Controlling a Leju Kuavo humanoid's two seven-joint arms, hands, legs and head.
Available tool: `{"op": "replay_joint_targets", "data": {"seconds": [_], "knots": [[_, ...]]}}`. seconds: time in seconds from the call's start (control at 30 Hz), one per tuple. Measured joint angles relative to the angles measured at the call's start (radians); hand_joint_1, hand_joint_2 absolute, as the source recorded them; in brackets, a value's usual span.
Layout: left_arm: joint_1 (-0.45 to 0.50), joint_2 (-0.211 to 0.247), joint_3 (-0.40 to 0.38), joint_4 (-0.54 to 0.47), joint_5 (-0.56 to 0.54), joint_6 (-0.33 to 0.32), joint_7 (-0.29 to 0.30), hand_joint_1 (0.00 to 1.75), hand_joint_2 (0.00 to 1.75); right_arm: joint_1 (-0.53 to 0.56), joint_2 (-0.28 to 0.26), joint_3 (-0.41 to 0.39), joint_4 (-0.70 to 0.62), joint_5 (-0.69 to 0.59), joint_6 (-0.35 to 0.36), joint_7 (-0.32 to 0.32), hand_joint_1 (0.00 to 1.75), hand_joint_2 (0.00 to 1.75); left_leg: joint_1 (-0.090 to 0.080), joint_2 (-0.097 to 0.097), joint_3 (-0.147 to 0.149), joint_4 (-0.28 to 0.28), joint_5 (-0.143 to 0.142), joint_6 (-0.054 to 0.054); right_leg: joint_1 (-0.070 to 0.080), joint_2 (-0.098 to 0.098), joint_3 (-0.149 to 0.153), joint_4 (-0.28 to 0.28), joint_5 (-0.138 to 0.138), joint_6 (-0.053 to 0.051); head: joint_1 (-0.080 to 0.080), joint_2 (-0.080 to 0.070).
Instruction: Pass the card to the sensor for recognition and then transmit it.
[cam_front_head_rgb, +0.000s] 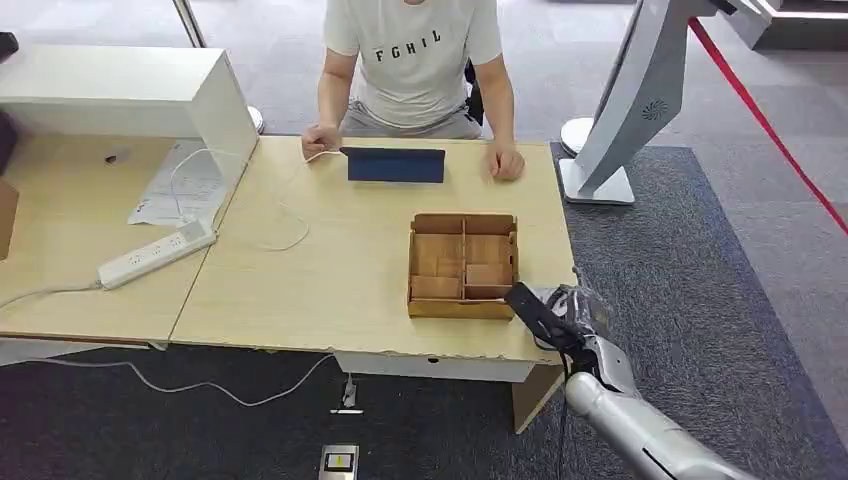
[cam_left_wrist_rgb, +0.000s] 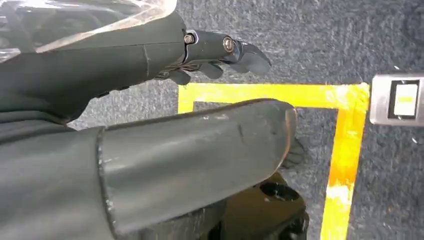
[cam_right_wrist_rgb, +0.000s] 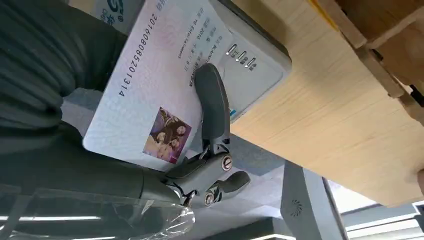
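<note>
My right hand (cam_front_head_rgb: 552, 318) is at the table's front right corner, just right of the wooden box. In the right wrist view it (cam_right_wrist_rgb: 210, 120) holds a white card (cam_right_wrist_rgb: 150, 85) with a printed number and a small photo, a dark finger pressed on its face. The card lies flat over a grey-white sensor (cam_right_wrist_rgb: 255, 60) that sits on the light wood table (cam_right_wrist_rgb: 320, 115). My left hand (cam_left_wrist_rgb: 165, 135) hangs over the dark carpet, fingers stretched out and holding nothing.
A wooden box (cam_front_head_rgb: 462, 307) with compartments stands beside my right hand. A person sits across the table with both hands on it, behind a dark blue tablet (cam_front_head_rgb: 396, 165). A power strip (cam_front_head_rgb: 155, 253) and papers lie at the left. A white stand (cam_front_head_rgb: 620, 120) rises at the right.
</note>
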Motion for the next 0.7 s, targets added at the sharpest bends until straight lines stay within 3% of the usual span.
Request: {"op": "replay_joint_targets", "data": {"seconds": [0.1, 0.27, 0.5, 0.7], "knots": [[0.000, 0.000, 0.000, 0.000, -0.006, -0.014, -0.003, 0.00, 0.00, -0.007, -0.001, 0.001, 0.002, 0.018, -0.015, 0.007, 1.75, 1.75, 0.000, 0.000, 0.000, 0.000, 0.001, 0.000, 0.000, 0.000, 0.000, 0.000, 0.000, 0.000, 0.000, 0.000], [0.001, 0.001, 0.000, 0.000, -0.014, -0.028, -0.003, 0.00, 0.00, -0.038, -0.022, 0.011, -0.021, 0.074, -0.020, 0.083, 1.75, 1.75, 0.000, 0.000, -0.001, 0.000, 0.001, 0.000, 0.000, 0.000, 0.000, 0.000, 0.001, 0.001, 0.000, 0.000], [0.002, 0.002, 0.000, 0.002, -0.016, -0.037, 0.007, 0.00, 0.00, -0.116, -0.074, 0.016, -0.142, 0.177, -0.005, 0.203, 1.75, 1.75, 0.000, 0.000, -0.002, 0.000, 0.002, 0.000, 0.000, 0.000, -0.002, 0.001, 0.001, 0.000, 0.000, 0.000], [0.002, 0.005, 0.000, 0.004, -0.017, -0.041, 0.014, 0.00, 0.00, -0.188, -0.108, 0.015, -0.249, 0.211, 0.027, 0.235, 1.75, 1.75, 0.000, 0.000, -0.002, 0.000, 0.002, 0.000, 0.000, 0.000, -0.002, 0.001, 0.001, 0.000, 0.000, 0.000]]}}
